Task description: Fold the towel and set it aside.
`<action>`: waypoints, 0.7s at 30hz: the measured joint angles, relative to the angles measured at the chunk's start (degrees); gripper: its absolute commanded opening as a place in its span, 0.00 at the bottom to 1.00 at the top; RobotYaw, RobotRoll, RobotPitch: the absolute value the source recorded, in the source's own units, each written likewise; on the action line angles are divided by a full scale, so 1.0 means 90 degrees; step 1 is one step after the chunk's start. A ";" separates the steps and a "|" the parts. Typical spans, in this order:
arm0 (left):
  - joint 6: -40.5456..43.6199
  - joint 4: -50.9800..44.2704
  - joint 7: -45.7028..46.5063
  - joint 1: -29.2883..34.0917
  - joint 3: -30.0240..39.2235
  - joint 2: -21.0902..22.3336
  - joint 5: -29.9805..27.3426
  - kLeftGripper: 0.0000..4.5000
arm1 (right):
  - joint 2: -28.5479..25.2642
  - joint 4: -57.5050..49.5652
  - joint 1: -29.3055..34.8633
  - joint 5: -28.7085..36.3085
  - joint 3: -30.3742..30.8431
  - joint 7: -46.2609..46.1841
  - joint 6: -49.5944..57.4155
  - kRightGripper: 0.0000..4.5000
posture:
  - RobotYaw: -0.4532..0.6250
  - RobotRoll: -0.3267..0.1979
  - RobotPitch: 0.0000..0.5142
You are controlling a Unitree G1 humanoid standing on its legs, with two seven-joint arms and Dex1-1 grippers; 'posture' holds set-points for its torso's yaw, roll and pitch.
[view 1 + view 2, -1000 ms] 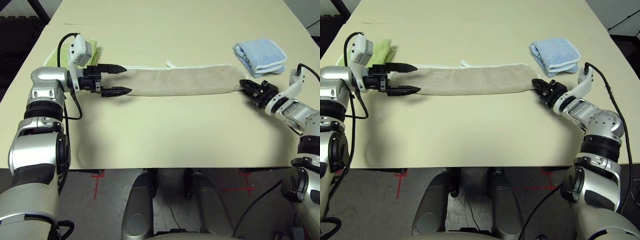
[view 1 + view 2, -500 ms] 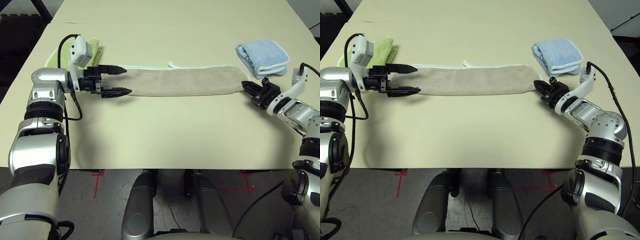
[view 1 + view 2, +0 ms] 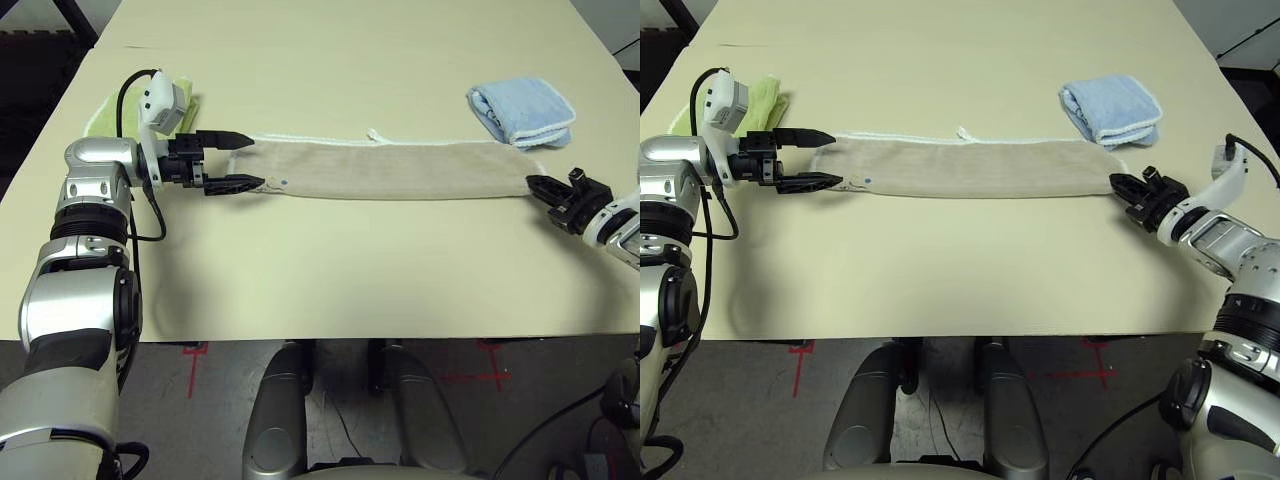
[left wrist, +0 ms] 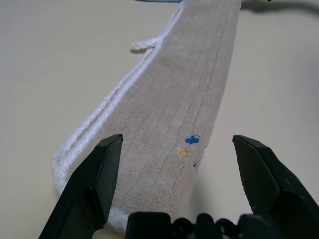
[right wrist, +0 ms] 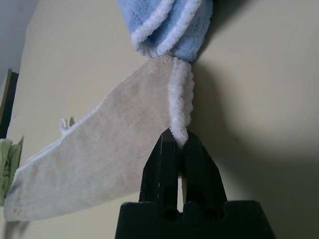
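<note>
The towel (image 3: 390,168) is tan with white edging and lies as a long narrow strip across the table. A white loop (image 3: 375,134) sticks out of its far edge. My left gripper (image 3: 255,161) is open, one finger on each side of the strip's left end, just above the table. In the left wrist view that end lies between the fingers (image 4: 94,189), with a small blue and yellow mark (image 4: 191,140) on it. My right gripper (image 3: 532,183) is shut on the strip's right end. The right wrist view shows the white corner edging (image 5: 180,99) pinched in its tips.
A folded light blue towel (image 3: 522,108) lies at the back right, touching the strip's right end. A light green towel (image 3: 105,112) lies behind my left wrist near the table's left edge. The table's front edge (image 3: 350,335) runs close below the arms.
My right gripper has drawn back to the right with the towel's end, stretching the strip longer and sliding it rightward. The left arm has stayed put.
</note>
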 measured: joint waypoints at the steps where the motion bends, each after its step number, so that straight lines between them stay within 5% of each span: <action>1: -0.0002 0.0000 0.0000 0.0000 0.0000 -0.0001 0.0000 1.00 | 0.0001 -0.0056 -0.0063 -0.0011 0.0069 0.0086 -0.0055 0.01 | 0.42 0.62 0.50; 15: 0.0016 -0.0098 -0.0138 0.0149 -0.0023 -0.0009 0.0002 1.00 | -0.1165 -0.0570 -0.0057 -0.1154 0.2134 0.3241 -0.1447 0.01 | 0.43 0.62 0.48; 21: 0.0090 -0.0216 -0.0148 0.0191 -0.0025 -0.0030 0.0001 1.00 | -0.0865 -0.0973 -0.0605 -0.1541 0.2784 0.3258 -0.1507 0.01 | 0.43 0.62 0.47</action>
